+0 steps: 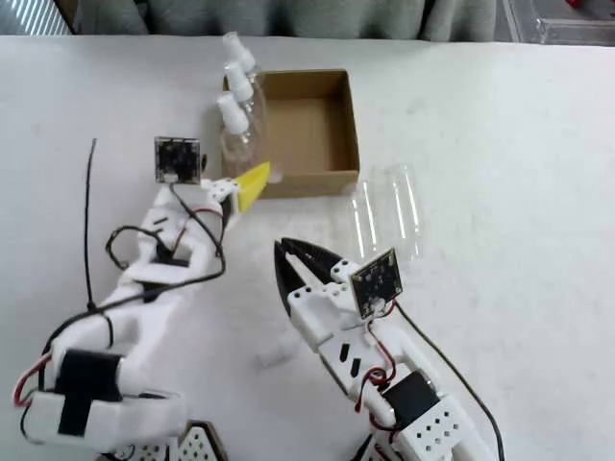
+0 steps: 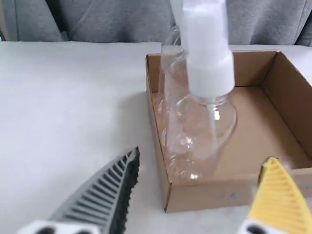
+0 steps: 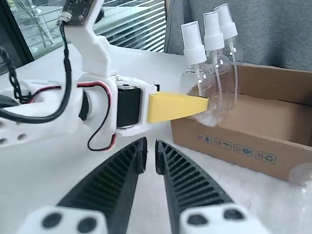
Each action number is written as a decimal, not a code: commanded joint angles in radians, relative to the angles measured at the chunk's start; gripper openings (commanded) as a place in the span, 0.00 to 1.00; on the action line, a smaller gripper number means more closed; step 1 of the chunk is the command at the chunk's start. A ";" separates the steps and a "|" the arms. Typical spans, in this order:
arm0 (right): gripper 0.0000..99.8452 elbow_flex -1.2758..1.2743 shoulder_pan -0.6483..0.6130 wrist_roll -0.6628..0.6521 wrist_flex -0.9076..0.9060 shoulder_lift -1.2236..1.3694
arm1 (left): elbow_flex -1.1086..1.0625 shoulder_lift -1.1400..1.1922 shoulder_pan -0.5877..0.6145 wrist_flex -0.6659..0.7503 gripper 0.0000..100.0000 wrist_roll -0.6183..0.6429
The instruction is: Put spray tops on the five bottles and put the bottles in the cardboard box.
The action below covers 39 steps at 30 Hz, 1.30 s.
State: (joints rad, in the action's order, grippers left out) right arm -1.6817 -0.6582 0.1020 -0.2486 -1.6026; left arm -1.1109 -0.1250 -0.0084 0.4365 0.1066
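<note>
Three clear bottles with white spray tops (image 1: 235,96) stand upright in the left side of the cardboard box (image 1: 317,178). Close up, the nearest bottle (image 2: 207,122) stands just inside the box wall (image 2: 214,195). My left gripper (image 2: 202,157) is open at the box's near left corner, its yellow finger (image 1: 252,182) by the wall. Two uncapped clear bottles (image 1: 384,216) lie on the table right of the box. My right gripper (image 1: 285,252) is slightly open and holds nothing, in front of the box (image 3: 253,141). The bottles (image 3: 207,92) and yellow finger (image 3: 175,107) lie beyond the right gripper (image 3: 149,144).
A small white part, perhaps a loose spray top (image 1: 277,351), lies on the table between the two arms. A clear plastic container (image 1: 562,24) sits at the far right corner. The white table (image 1: 500,144) stretches to the right of the box.
</note>
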 commanded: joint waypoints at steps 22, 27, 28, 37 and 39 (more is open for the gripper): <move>0.02 -0.014 0.012 -0.009 -0.081 -0.002 | -0.473 -0.846 0.077 -0.640 0.35 0.000; 0.02 -0.014 0.077 -0.012 -0.097 -0.010 | -0.548 -1.036 0.088 -0.713 0.17 -0.008; 0.02 -0.014 0.104 -0.028 -0.096 -0.010 | -0.571 -1.075 0.088 -0.713 0.11 -0.008; 0.02 0.157 0.348 -0.169 -0.180 0.001 | -0.588 -1.297 0.085 -0.985 0.08 -0.020; 0.02 0.229 0.387 -0.173 -0.257 0.002 | -0.588 -1.316 0.084 -1.013 0.08 -0.072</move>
State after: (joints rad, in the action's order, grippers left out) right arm -1.5804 -0.3360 -0.0529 -0.4235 -1.6011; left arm -1.6985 -1.3848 0.0713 -0.5163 0.1036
